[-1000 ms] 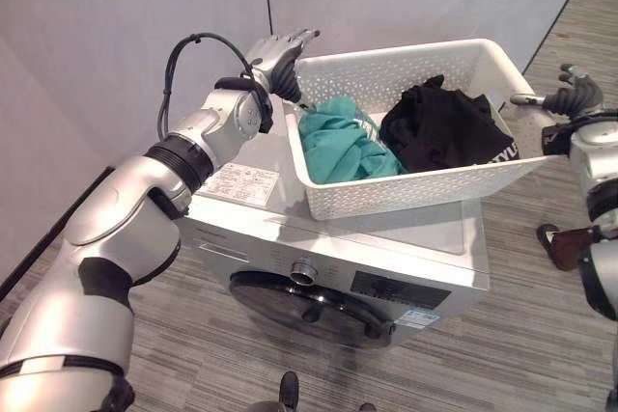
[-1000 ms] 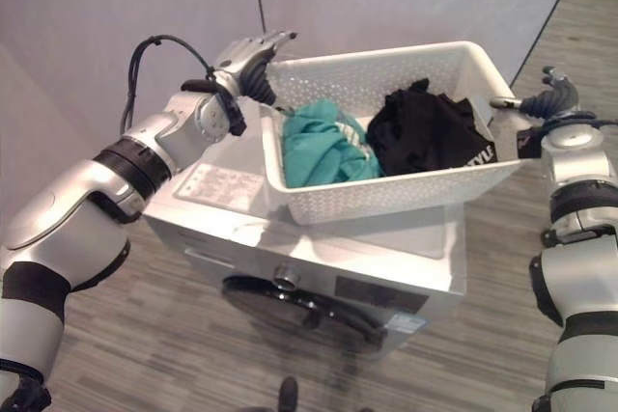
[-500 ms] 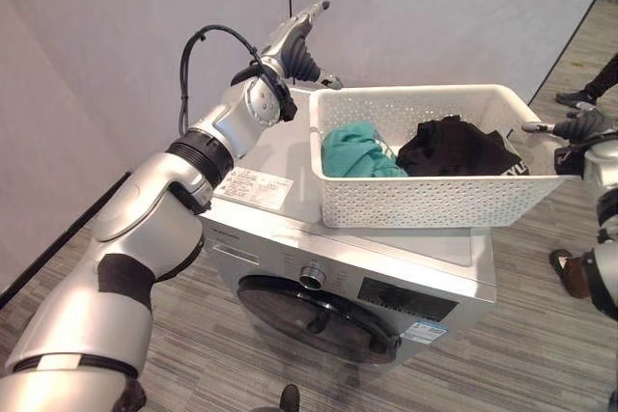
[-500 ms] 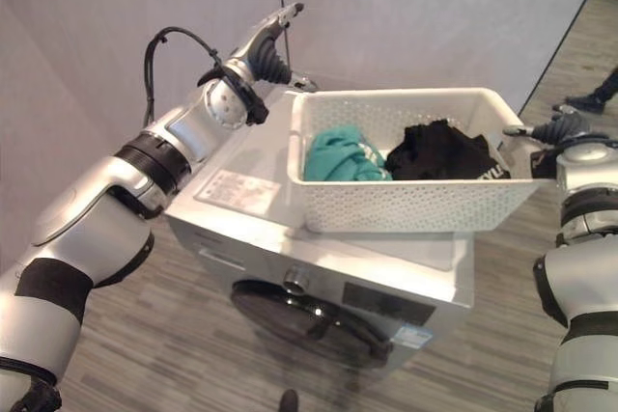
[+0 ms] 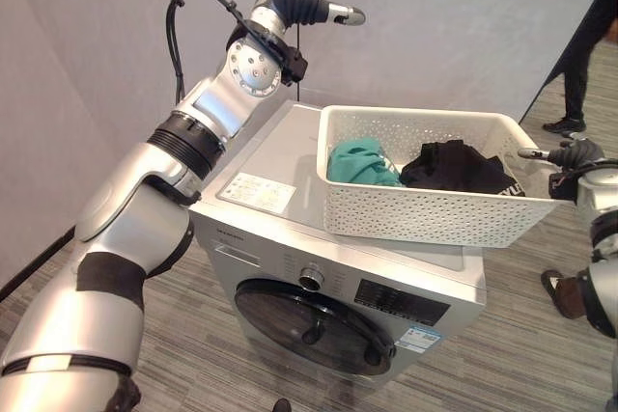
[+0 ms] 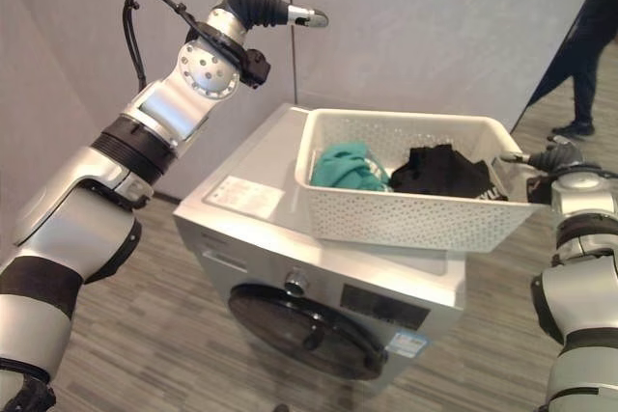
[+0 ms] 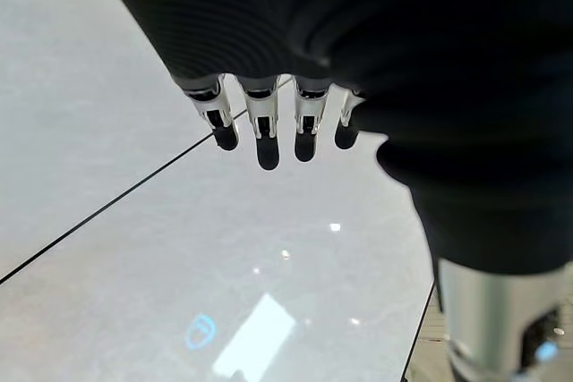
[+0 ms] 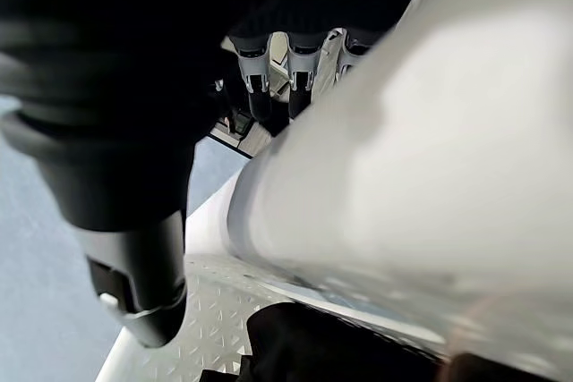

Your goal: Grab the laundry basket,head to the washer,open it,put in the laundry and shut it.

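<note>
One laundry basket (image 5: 435, 214) — white, perforated — sits on top of the washer (image 5: 290, 171), its right end overhanging the machine's edge. It holds a teal garment (image 5: 360, 161) and a black garment (image 5: 454, 166) side by side. Left hand (image 5: 307, 2): raised high above the washer, well apart from the basket, fingers (image 7: 260, 127) straight, holding nothing. Right hand (image 5: 570, 153): at the basket's right-end rim, fingers and thumb open around it — washer door (image 5: 309, 325) closed

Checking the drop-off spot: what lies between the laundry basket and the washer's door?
In the left eye view, the washer's control panel with its silver dial lies between the laundry basket on top and the closed round door.
</note>
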Controlling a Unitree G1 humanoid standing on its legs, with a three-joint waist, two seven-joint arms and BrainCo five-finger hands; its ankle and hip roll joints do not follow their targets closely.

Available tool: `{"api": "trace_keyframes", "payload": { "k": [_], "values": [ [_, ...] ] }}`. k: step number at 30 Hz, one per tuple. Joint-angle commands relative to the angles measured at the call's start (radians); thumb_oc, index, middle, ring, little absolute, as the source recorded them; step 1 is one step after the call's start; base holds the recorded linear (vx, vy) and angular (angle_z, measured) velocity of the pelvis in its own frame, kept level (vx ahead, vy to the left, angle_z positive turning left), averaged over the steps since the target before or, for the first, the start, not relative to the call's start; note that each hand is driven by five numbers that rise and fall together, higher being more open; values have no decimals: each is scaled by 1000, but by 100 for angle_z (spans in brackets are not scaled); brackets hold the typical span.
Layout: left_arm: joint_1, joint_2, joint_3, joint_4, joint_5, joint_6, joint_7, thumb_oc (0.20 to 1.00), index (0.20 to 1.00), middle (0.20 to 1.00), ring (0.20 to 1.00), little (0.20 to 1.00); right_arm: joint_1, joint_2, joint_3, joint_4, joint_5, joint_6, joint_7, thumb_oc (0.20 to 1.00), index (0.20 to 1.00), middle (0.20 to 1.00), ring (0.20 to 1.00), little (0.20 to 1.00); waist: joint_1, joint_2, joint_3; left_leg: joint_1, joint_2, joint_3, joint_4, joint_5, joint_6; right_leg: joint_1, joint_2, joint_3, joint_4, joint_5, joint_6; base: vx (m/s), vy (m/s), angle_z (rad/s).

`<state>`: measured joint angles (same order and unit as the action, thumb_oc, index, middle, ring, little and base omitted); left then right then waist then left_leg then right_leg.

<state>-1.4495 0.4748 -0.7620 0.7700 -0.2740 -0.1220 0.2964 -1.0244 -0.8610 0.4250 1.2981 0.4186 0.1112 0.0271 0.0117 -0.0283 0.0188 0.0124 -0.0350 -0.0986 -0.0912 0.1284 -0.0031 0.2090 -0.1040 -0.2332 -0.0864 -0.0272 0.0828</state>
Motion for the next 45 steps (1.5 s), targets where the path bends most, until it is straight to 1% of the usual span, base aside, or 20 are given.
{"api": "trace_keyframes", "payload": {
  "k": [1, 6, 10, 13, 16, 19, 23, 24, 27, 29, 32, 33, 34, 38, 39, 40, 42, 43, 44, 45],
  "values": [
    [-151, 19, 35, 121, 20, -37, 32, 1000, 1000, 1000, 1000, 1000, 28, -12, 78, 56, 1, -19, 7, 1000, 1000, 1000, 1000, 1000, 36, 54, 10, 46, 62, 33, 4, -118, -32, -50, -62, 8, 16, 11, 75, 0, 0, 0],
    [-168, 35, 25, 139, 47, -34, 40, 1000, 1000, 1000, 1000, 1000, 21, -3, 80, 33, -1, -24, 2, 1000, 1000, 1000, 1000, 1000, 28, 53, 4, 45, 61, 32, 4, -121, -33, -49, -60, 9, 14, 14, 76, 0, 0, 0],
    [-180, 57, -3, 161, 77, -31, 40, 1000, 1000, 1000, 1000, 1000, -24, 1, 96, 2, 9, -40, -13, 1000, 1000, 1000, 1000, 1000, 19, 55, 2, 45, 60, 40, 4, -125, -33, -53, -60, 14, 9, 19, 81, 16, 19, 0],
    [-198, 81, -29, 201, 82, -31, 31, 1000, 1000, 1000, 1000, 1000, -74, -2, 91, -39, 49, -65, -36, 1000, 1000, 1000, 1000, 1000, 12, 58, 2, 41, 61, 49, 4, -126, -32, -66, -63, 20, 7, 25, 86, 17, 36, -5],
    [-214, 101, -48, 221, 91, -32, 37, 1000, 1000, 1000, 1000, 1000, -151, -33, 98, -142, 79, -107, -84, 1000, 1000, 1000, 1000, 1000, 3, 57, 2, 34, 61, 61, 4, -130, -33, -74, -65, 27, 0, 31, 91, 19, 35, -9],
    [-201, 110, -34, 209, 92, -37, 55, 1000, 1000, 1000, 1000, 1000, -214, -60, 98, -225, 86, -141, -134, 1000, 1000, 1000, 1000, 1000, -1, 58, 2, 32, 60, 66, 4, -132, -33, -78, -67, 31, -1, 31, 93, 16, 25, -10],
    [-141, 151, -1, 114, 121, -50, 84, 1000, 1000, 1000, 1000, 1000, -265, -109, 59, -402, 63, -204, -239, 1000, 1000, 1000, 1000, 1000, -1, 62, 3, 45, 58, 72, 4, -141, -28, -72, -68, 36, 0, 27, 91, 24, 22, 0],
    [-123, 159, 11, 95, 130, -52, 93, 1000, 1000, 1000, 1000, 1000, -257, -118, 36, -444, 48, -220, -270, 1000, 1000, 1000, 1000, 1000, 0, 65, 4, 49, 59, 72, 4, -144, -27, -70, -67, 38, 1, 25, 89, 0, 0, 0],
    [-98, 172, 28, 78, 134, -56, 108, 1000, 1000, 1000, 1000, 1000, -231, -133, 4, -480, 32, -234, -301, 1000, 1000, 1000, 1000, 1000, 1, 66, 5, 56, 61, 74, 4, -146, -26, -67, -66, 39, 2, 23, 88, 0, 0, 0],
    [-91, 177, 29, 70, 138, -55, 109, 1000, 1000, 1000, 1000, 1000, -213, -139, -5, -495, 23, -231, -305, 1000, 1000, 1000, 1000, 1000, 0, 65, 4, 58, 61, 75, 4, -147, -26, -65, -66, 38, 2, 23, 88, 0, 0, 0],
    [-72, 210, 38, 55, 139, -58, 108, 1000, 1000, 1000, 1000, 1000, -138, -187, -57, -550, 2, -232, -317, 1000, 1000, 1000, 1000, 1000, -5, 68, 2, 64, 63, 77, 4, -150, -25, -61, -64, 39, 3, 21, 87, 0, 0, -2],
    [-65, 220, 45, 48, 136, -58, 103, 1000, 1000, 1000, 1000, 1000, -107, -205, -76, -567, -11, -230, -317, 1000, 1000, 1000, 1000, 1000, -7, 68, 4, 61, 62, 76, 4, -141, -24, -64, -63, 41, 5, 26, 85, 0, 0, 0],
    [-64, 219, 44, 47, 136, -58, 103, 1000, 1000, 1000, 1000, 1000, -101, -205, -80, -570, -12, -229, -318, 1000, 1000, 1000, 1000, 1000, -6, 67, 1, 65, 63, 75, 4, -149, -25, -60, -63, 42, 4, 20, 86, 0, 0, 0],
    [-15, 249, 92, -6, 97, -74, 76, 1000, 1000, 1000, 1000, 1000, 30, -270, -184, -626, -31, -227, -322, 1000, 1000, 1000, 1000, 1000, -11, 65, -1, 71, 66, 74, 4, -151, -26, -58, -60, 44, 11, 15, 85, -10, -11, 0],
    [12, 264, 121, -53, 58, -88, 63, 1000, 1000, 1000, 1000, 1000, 83, -301, -238, -638, -27, -228, -324, 1000, 1000, 1000, 1000, 1000, -11, 62, 0, 68, 68, 71, 4, -141, -26, -61, -59, 41, 15, 19, 81, -37, -35, 0],
    [15, 263, 122, -57, 58, -87, 62, 1000, 1000, 1000, 1000, 1000, 92, -301, -244, -642, -28, -228, -324, 1000, 1000, 1000, 1000, 1000, -10, 62, -2, 68, 68, 71, 4, -141, -26, -61, -59, 41, 15, 19, 81, -44, -42, 0],
    [47, 291, 156, -120, 28, -100, 53, 1000, 1000, 1000, 1000, 1000, 154, -329, -311, -664, -26, -228, -324, 1000, 1000, 1000, 1000, 1000, -6, 60, -3, 69, 71, 67, 4, -140, -28, -59, -57, 37, 16, 16, 80, -24, -53, 0],
    [92, 325, 203, -190, -10, -115, 39, 1000, 1000, 1000, 1000, 1000, 226, -358, -384, -682, -27, -227, -328, 1000, 1000, 1000, 1000, 1000, -3, 60, -4, 68, 74, 63, 4, -137, -30, -58, -54, 33, 16, 16, 77, -27, -54, -1],
    [97, 324, 205, -197, -9, -112, 38, 1000, 1000, 1000, 1000, 1000, 240, -359, -396, -689, -28, -226, -328, 1000, 1000, 1000, 1000, 1000, -1, 59, -5, 68, 74, 62, 4, -137, -30, -57, -54, 33, 16, 15, 77, -31, -55, -2],
    [125, 341, 234, -238, -22, -111, 35, 1000, 1000, 1000, 1000, 1000, 299, -368, -450, -705, -36, -222, -332, 1000, 1000, 1000, 1000, 1000, 2, 60, -6, 67, 77, 59, 4, -135, -30, -57, -52, 30, 17, 13, 75, -32, -38, 0]
  ]
}}
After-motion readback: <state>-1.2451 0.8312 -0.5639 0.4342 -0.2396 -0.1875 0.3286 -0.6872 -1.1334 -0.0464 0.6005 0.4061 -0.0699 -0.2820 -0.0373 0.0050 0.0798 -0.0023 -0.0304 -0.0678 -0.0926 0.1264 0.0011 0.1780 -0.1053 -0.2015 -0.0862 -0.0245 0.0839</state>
